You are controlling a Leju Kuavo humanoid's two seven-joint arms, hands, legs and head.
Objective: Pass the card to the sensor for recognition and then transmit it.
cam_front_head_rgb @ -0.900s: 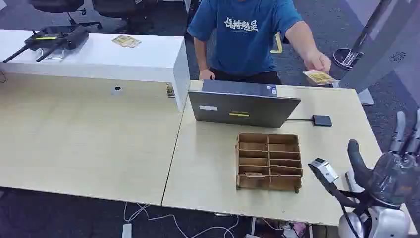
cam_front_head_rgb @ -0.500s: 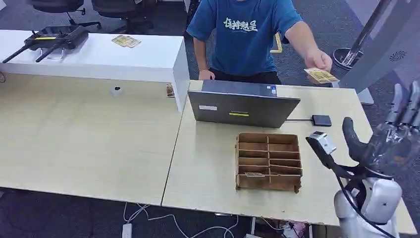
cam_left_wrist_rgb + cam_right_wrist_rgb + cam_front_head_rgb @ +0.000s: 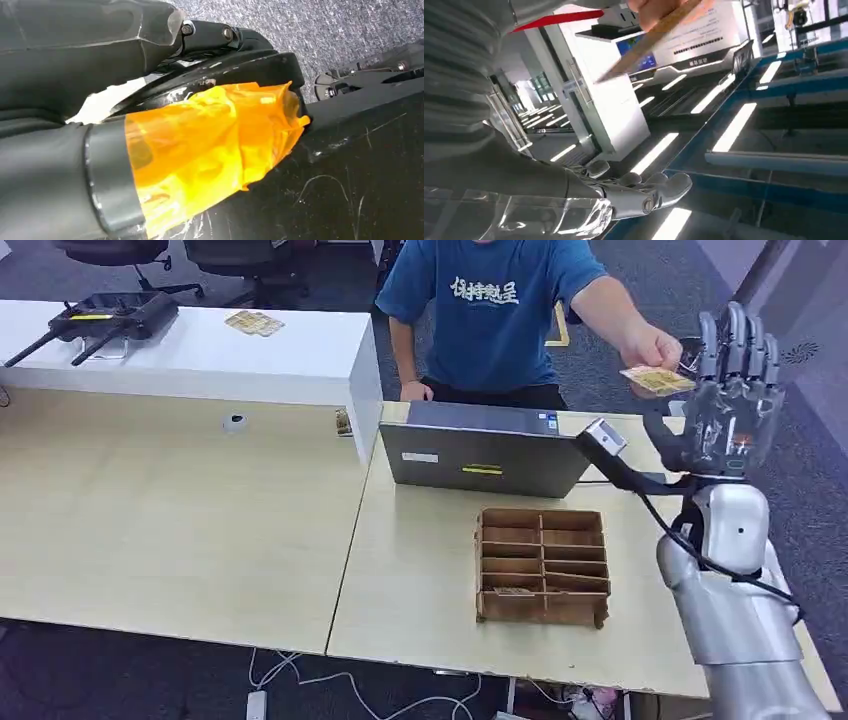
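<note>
A person in a blue shirt holds out a yellowish card over the table's far right corner. My right hand is raised beside it, fingers straight up and apart, holding nothing; the card's edge sits just short of the palm. In the right wrist view the card shows edge-on, pinched by the person's fingers, with my fingers stretched out apart from it. The black sensor is hidden behind my right arm; its cable shows. My left hand hangs low, its fingers unclear.
A grey laptop stands open toward the person. In front of it sits a wooden compartment box on the light table. A white counter at the back left carries more cards and a black device.
My right arm has risen from the table's near right edge up to the card. The person has lifted the card slightly.
</note>
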